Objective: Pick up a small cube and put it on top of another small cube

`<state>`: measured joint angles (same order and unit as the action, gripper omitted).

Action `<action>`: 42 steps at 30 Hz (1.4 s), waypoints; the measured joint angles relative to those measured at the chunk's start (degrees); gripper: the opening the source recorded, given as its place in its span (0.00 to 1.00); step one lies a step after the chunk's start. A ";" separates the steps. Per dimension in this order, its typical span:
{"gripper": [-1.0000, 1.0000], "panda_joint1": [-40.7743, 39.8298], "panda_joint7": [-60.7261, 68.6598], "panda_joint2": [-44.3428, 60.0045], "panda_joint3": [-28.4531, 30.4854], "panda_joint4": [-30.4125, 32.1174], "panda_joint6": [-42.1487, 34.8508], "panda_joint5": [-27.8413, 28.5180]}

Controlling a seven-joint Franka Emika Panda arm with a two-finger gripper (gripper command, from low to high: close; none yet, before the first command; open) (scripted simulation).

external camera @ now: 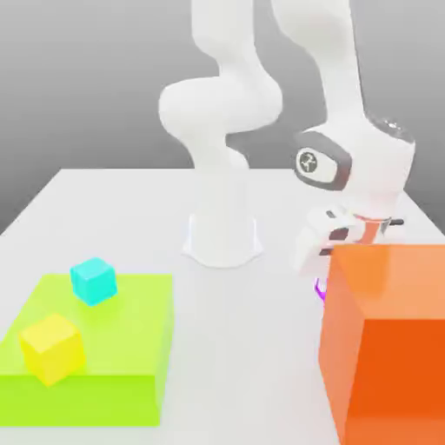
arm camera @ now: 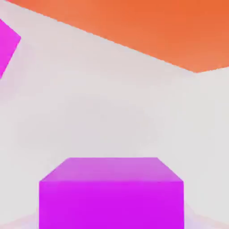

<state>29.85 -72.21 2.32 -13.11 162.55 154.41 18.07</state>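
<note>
Tightly boxed: gripper behind orange block edge, small cube clamped.

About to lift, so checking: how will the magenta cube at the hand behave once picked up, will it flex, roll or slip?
The magenta cube shows crisp straight edges and flat faces, so it probably stays rigid and won't roll. Its faces look smooth and plain, so it may slip under a weak pinch. It is small beside the orange block, so likely light.
</note>
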 joint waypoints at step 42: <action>0.00 -2.13 107.45 14.25 -6.99 -47.17 -29.65 24.90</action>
<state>27.72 35.24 16.56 -20.09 115.38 124.75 42.97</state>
